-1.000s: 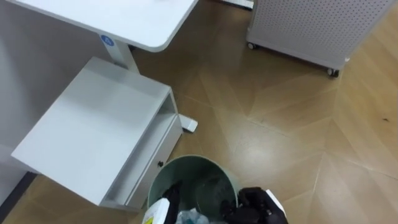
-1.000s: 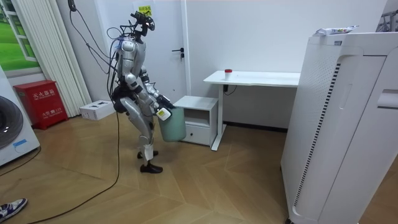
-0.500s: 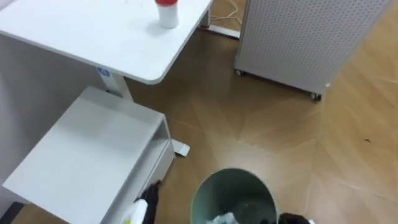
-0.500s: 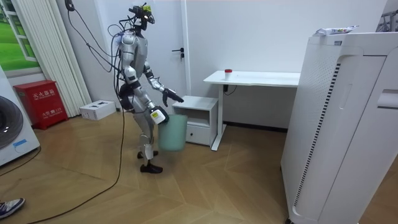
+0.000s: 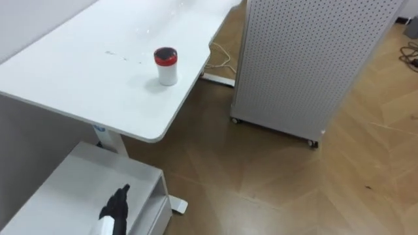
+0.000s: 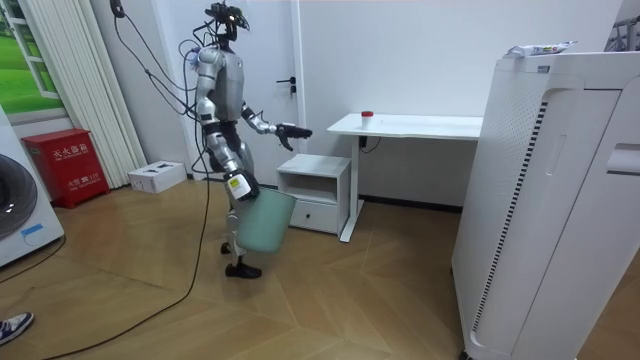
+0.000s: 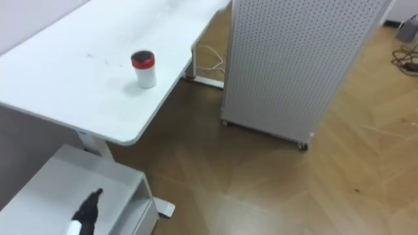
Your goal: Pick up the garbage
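Note:
A small white cup with a red lid (image 5: 165, 65) stands upright near the front edge of the white desk (image 5: 78, 85). My left hand (image 5: 116, 205) reaches forward over the low white cabinet (image 5: 52, 209), fingers straight and open, well short of the cup. In the room view I stand upright beside the cabinet (image 6: 320, 178), facing the desk (image 6: 420, 125), and the left hand (image 6: 295, 131) is stretched towards the cup (image 6: 367, 115). My right hand (image 6: 238, 185) hangs at my side, shut on the rim of a green bin (image 6: 262, 222) that tilts off the floor.
A tall white perforated unit on wheels (image 5: 307, 59) stands right of the desk, with bare wood floor (image 5: 294, 189) between. Cables (image 5: 224, 62) lie under the desk's far end. A red box (image 6: 65, 165) and a white box (image 6: 155, 175) sit behind me.
I have straightened up and my view has risen from the bin to the desk. The left hand left the bin and reached forward. The bin swung to my right side.

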